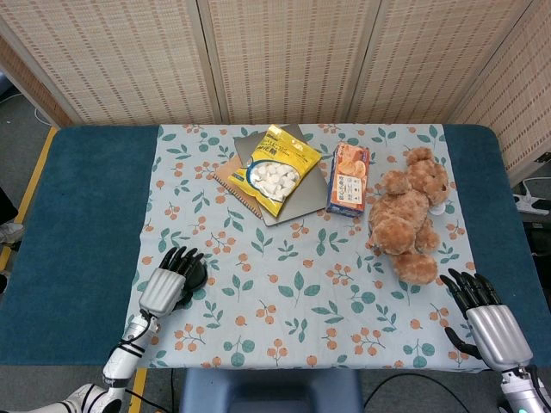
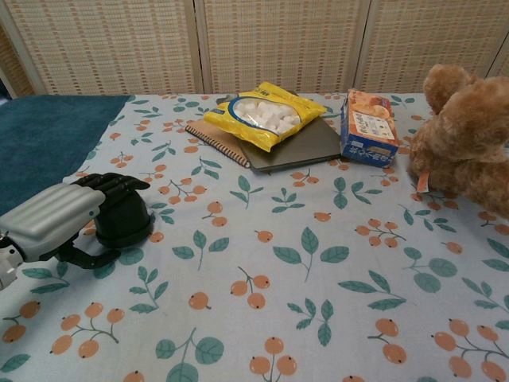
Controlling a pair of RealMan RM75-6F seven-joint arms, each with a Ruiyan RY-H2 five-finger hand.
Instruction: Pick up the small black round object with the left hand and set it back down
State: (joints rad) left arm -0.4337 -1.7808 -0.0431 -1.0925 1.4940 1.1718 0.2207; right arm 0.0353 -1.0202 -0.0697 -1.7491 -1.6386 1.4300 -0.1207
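Note:
The small black round object stands on the floral cloth near its front left corner, also seen in the head view. My left hand wraps it: the fingers lie over its top and the thumb presses in at its near side. From above, the left hand covers most of the object. The object's base still looks level with the cloth. My right hand hovers over the front right corner of the table, fingers apart and holding nothing; the chest view does not show it.
A yellow snack bag lies on a notebook at the back centre. An orange box stands beside it, and a brown teddy bear sits at the right. Bare blue table extends left of the cloth.

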